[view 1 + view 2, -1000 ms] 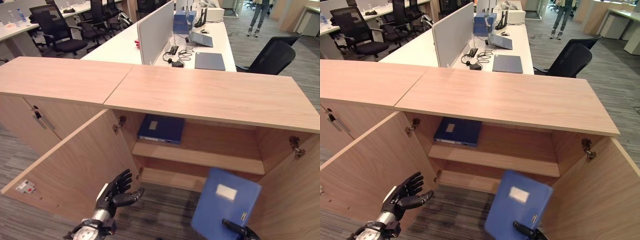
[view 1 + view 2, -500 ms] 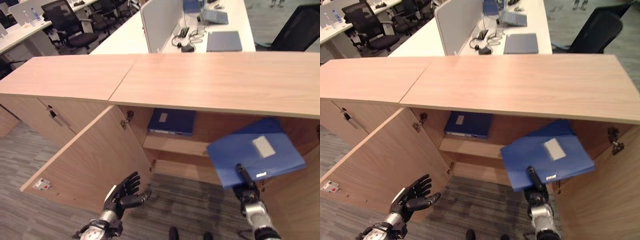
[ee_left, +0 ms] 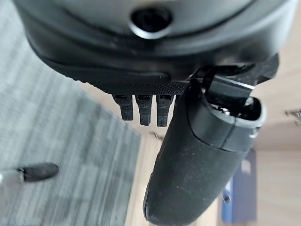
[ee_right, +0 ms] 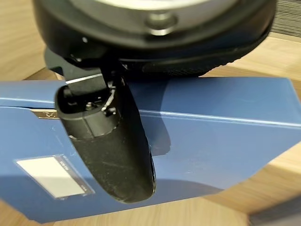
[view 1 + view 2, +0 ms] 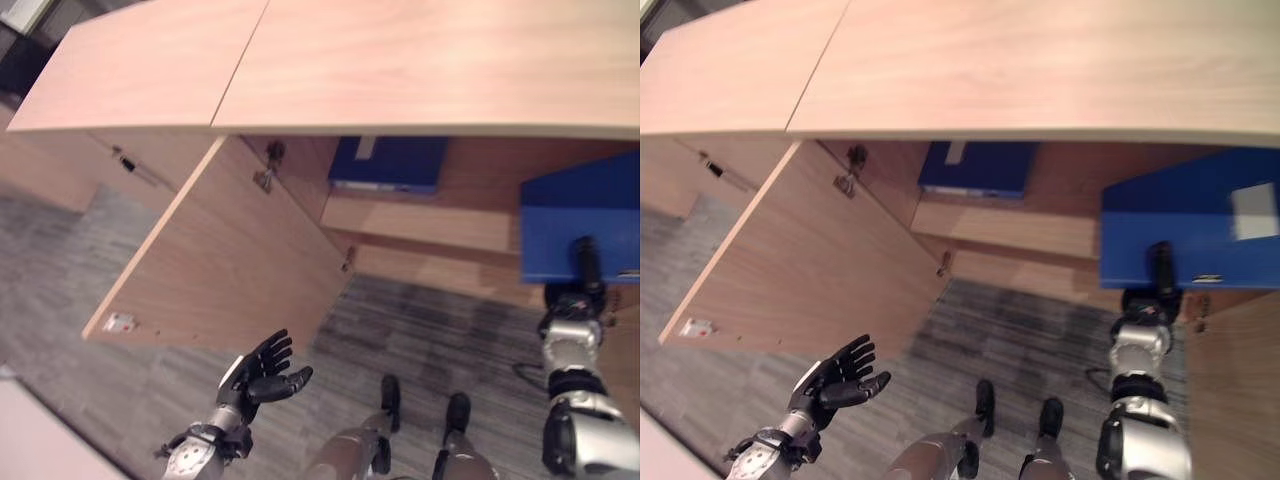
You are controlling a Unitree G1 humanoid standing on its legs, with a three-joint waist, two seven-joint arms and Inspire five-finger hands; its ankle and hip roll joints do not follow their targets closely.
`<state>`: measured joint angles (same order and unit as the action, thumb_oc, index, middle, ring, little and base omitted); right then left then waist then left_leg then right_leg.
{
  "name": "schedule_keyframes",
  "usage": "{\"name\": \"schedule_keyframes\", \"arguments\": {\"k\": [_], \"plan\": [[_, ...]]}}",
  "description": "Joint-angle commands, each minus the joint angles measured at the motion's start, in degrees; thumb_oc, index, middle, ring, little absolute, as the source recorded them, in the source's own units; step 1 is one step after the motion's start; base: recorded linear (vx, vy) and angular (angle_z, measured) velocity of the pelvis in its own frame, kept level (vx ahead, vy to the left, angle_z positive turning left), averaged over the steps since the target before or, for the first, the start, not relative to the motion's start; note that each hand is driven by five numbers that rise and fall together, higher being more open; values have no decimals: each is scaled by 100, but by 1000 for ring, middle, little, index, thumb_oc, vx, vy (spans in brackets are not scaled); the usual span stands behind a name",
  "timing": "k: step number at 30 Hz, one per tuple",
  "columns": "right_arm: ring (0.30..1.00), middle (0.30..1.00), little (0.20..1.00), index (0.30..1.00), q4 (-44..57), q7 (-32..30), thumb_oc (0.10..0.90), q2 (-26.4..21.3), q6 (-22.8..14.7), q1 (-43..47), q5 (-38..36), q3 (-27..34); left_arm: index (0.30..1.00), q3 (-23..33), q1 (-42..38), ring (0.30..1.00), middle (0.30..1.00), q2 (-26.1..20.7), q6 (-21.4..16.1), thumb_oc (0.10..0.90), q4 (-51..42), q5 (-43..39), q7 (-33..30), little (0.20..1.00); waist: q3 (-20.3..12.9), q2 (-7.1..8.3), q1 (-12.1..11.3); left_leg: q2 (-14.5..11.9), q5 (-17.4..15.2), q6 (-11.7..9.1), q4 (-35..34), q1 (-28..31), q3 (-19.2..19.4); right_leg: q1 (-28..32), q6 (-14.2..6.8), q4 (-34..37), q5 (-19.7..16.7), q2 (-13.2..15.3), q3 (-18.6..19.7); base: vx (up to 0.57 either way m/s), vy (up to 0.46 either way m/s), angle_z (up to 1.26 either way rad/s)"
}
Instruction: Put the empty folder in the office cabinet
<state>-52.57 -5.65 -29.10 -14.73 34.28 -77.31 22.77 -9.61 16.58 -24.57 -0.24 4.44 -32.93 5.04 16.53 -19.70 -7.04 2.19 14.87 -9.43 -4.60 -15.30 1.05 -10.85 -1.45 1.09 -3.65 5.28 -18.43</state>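
A blue folder (image 5: 1180,235) with a white label lies flat at the right of the open office cabinet (image 5: 400,60), its far part under the cabinet top. My right hand (image 5: 1160,275) grips its near edge, the thumb (image 4: 113,146) pressed on the cover (image 4: 211,127). A second, darker blue folder (image 5: 388,163) lies on the inner shelf (image 5: 420,220) at the left. My left hand (image 5: 260,370) hovers open above the carpet, in front of the left door, holding nothing.
The cabinet's left door (image 5: 230,260) stands swung wide open toward me. The right door (image 5: 1230,380) is open at the right edge. A neighbouring shut cabinet (image 5: 110,150) with a handle stands to the left. Grey carpet (image 5: 440,320) lies in front.
The camera has tilted down. My right hand has carried the blue folder right and further in, its far edge now under the cabinet top. The left hand has moved down and turned a little, still open.
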Motion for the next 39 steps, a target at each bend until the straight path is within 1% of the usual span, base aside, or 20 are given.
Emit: {"name": "schedule_keyframes", "arguments": {"k": [1,2,3,4,6,7,8,9,11,12,14,16,20,26,28,32,33,34,36,39], "plan": [[300,300,300,300,506,200,400,-431,-455,799,-50,-374,900,-110,-206,900,900,-314,-473,800,-432,-208,-148,900,-97,145,22,112,-894,287,-40,414,147,-392,-240,-797,754,274,-121,64,-65,40],[300,300,300,300,491,184,400,-525,-470,917,-51,-425,900,-149,-224,900,900,-287,-482,800,-419,-240,-157,900,-82,112,35,127,-968,235,-40,440,92,-368,-261,-849,922,288,-61,-13,-47,42],[300,300,300,300,508,138,400,-666,-509,1069,-23,-471,900,-212,-200,900,900,-279,-485,800,-421,-287,-170,900,-3,27,22,114,-847,226,-40,372,114,-446,-228,-912,846,302,-179,92,-99,52],[300,300,300,300,557,116,400,-760,-535,1246,-59,-542,900,-292,-189,900,900,-275,-466,800,-415,-342,-185,900,14,12,3,121,-922,157,-40,389,63,-414,-255,-943,1011,306,-119,-4,-82,30],[300,300,300,300,495,34,400,-1023,-578,1552,-45,-675,900,-458,-222,900,900,-261,-448,800,-394,-421,-206,900,115,-83,-10,119,-864,96,-40,333,22,-486,-241,-1085,1075,354,-229,14,-104,31],[441,441,441,441,524,-18,494,-1088,-620,1678,-52,-706,900,-507,-239,900,900,-248,-447,800,-395,-443,-234,900,156,-135,-17,114,-840,77,-40,294,5,-532,-235,-1171,1113,384,-289,-40,-81,43],[827,827,827,827,557,-22,751,-1137,-619,1755,-61,-773,900,-554,-265,900,900,-263,-455,800,-384,-446,-242,900,181,-156,-18,118,-821,64,-40,277,-6,-560,-227,-1226,1131,401,-320,-54,-73,42],[900,900,900,900,529,-43,800,-1273,-593,1919,-67,-948,900,-621,-306,900,900,-286,-461,800,-390,-443,-257,900,223,-189,-35,120,-784,42,-40,248,-20,-603,-217,-1302,1160,435,-369,-39,-54,49],[900,900,900,900,184,-105,800,-1482,-429,2225,-37,-1154,900,-710,-306,900,900,-291,-428,800,-383,-465,-262,900,219,-243,-56,120,-756,22,-40,218,-12,-639,-215,-1383,1207,475,-432,-18,-37,32],[900,900,900,900,88,-124,800,-1561,-371,2309,-17,-1221,900,-723,-303,900,900,-304,-423,800,-386,-472,-257,900,222,-246,-64,120,-744,14,-40,213,-16,-648,-210,-1391,1210,476,-438,-7,-25,13],[900,900,900,900,-257,-58,800,-1805,-110,2553,85,-1490,900,-763,-330,900,900,-360,-396,800,-423,-480,-198,900,211,-246,-96,125,-738,-3,-40,216,-5,-630,-197,-1389,1220,495,-485,5,-29,5],[900,900,900,900,-313,6,800,-1858,-54,2612,83,-1569,900,-785,-332,900,900,-363,-383,800,-448,-483,-171,900,207,-253,-89,126,-742,-2,-40,223,-12,-611,-194,-1385,1226,494,-504,18,-19,8],[900,900,900,900,-369,448,800,-2017,273,2824,115,-2101,900,-833,-378,900,900,-447,-351,800,-508,-501,-40,900,154,-234,-121,123,-736,-6,-40,270,-19,-516,-189,-1339,1227,502,-576,20,-17,17],[900,900,900,900,-308,712,800,-2050,453,2914,160,-2461,900,-832,-392,900,900,-481,-348,800,-511,-493,17,900,138,-222,-102,120,-736,-1,-40,311,8,-469,-195,-1328,1217,512,-594,1,-2,1],[900,900,900,900,-103,864,800,-2022,643,2891,404,-2775,900,-827,-389,900,900,-509,-346,800,-519,-493,52,900,140,-208,-94,124,-730,6,-40,319,25,-470,-193,-1333,1201,521,-571,0,0,0],[900,900,900,900,34,1054,800,-2081,782,3025,644,-3196,900,-846,-393,900,900,-548,-359,800,-554,-487,128,900,136,-175,-69,121,-744,20,-40,341,86,-484,-192,-1318,1173,532,-512,-9,19,-7],[900,900,900,900,34,1167,800,-2089,916,3121,795,-3428,900,-860,-387,900,900,-570,-379,800,-555,-496,163,900,129,-182,-75,119,-744,26,-40,356,106,-469,-193,-1294,1156,531,-501,-32,34,-9],[900,900,900,900,81,1388,800,-2180,1150,3142,1176,-3833,900,-869,-391,900,900,-634,-382,800,-535,-473,247,900,131,-175,-83,120,-735,33,-40,359,110,-453,-200,-1264,1128,540,-512,-37,15,-15],[900,900,900,900,42,1442,800,-2217,1208,3173,1235,-3913,900,-862,-391,900,900,-631,-391,800,-539,-468,271,900,131,-185,-80,121,-732,35,-40,356,113,-447,-203,-1240,1114,537,-516,-24,5,-15],[900,900,900,900,-38,1761,800,-2281,1514,3096,1554,-4244,900,-866,-366,900,900,-702,-376,800,-615,-424,412,900,148,-199,-90,117,-718,41,-40,348,133,-427,-224,-1136,1046,526,-537,-31,2,-2]]}}
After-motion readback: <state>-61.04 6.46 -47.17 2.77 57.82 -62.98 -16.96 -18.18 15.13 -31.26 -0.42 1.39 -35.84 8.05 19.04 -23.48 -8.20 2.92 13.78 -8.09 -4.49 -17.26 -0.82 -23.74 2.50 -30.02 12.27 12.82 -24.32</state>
